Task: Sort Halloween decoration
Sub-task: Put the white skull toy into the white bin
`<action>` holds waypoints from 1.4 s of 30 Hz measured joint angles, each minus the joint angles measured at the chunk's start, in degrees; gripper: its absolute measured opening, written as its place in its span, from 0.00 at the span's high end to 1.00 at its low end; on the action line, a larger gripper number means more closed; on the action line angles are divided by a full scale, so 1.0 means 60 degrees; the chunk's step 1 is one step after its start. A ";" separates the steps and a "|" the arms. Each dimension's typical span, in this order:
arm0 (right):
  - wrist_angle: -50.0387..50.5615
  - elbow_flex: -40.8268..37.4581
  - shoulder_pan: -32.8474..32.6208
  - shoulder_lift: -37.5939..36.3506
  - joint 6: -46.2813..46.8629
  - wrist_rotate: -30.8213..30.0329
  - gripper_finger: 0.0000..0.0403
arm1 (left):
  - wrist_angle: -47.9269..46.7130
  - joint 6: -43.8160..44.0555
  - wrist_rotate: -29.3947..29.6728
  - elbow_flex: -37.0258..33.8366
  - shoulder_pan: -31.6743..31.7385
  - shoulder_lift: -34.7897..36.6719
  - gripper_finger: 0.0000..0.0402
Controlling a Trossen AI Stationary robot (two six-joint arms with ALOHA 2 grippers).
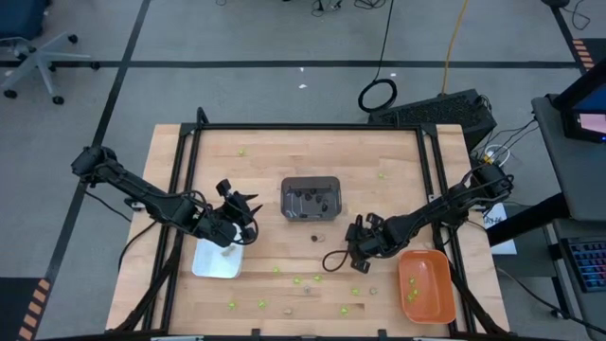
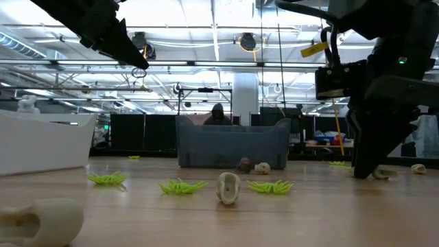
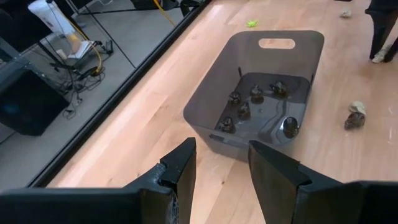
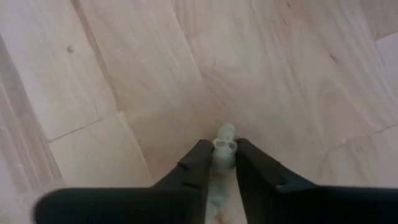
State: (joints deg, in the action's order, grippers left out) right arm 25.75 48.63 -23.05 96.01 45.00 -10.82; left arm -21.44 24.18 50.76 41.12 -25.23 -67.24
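Note:
Small lime-green point(image 1: 301, 279), dark point(image 1: 318, 239) and pale tan decorations lie scattered on the wooden table. Several dark ones sit in the dark grey tray point(image 3: 261, 99) at the table's middle. My right gripper point(image 1: 355, 248) is down at the tabletop between the grey tray and the orange tray point(image 1: 424, 284), shut on a pale tan decoration point(image 4: 224, 144). My left gripper point(image 3: 221, 165) hangs open and holds nothing above the white tray point(image 1: 218, 262), pointing toward the grey tray. My right gripper pinches the pale tan decoration point(image 4: 224, 149) between its two fingertips, at their free ends. The fingers come steeply from above. The far part of the decoration sticks out past the tips, close over the table; whether it rests on the wood I cannot tell.
The orange tray holds a few lime-green pieces point(image 1: 413, 296). In the low view, green pieces point(image 2: 182, 186) and a pale skull-like piece point(image 2: 228, 188) lie in front of the grey tray point(image 2: 233, 144). A black cable loop point(image 1: 333, 260) lies beside my right gripper.

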 joint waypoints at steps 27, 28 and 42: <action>-0.7775 -0.0053 -0.0865 0.0060 -0.5477 -0.1406 0.98 | 0.5170 -0.6694 -0.4411 0.0000 -0.1167 -0.0221 0.64; -0.8130 -0.0053 -0.0871 0.0109 -0.5771 -0.1403 0.98 | 0.5565 -0.7259 -0.4779 0.0000 -0.1340 -0.0317 0.64; -1.0072 -0.0042 -0.0679 0.0418 -0.6737 -0.0640 0.96 | 0.7986 -0.9674 -0.4871 0.0139 -0.1782 -0.3046 0.64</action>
State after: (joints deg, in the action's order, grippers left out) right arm -34.68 48.38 -27.12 98.51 4.58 -14.66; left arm 26.48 -33.87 21.53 41.96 -35.92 -85.52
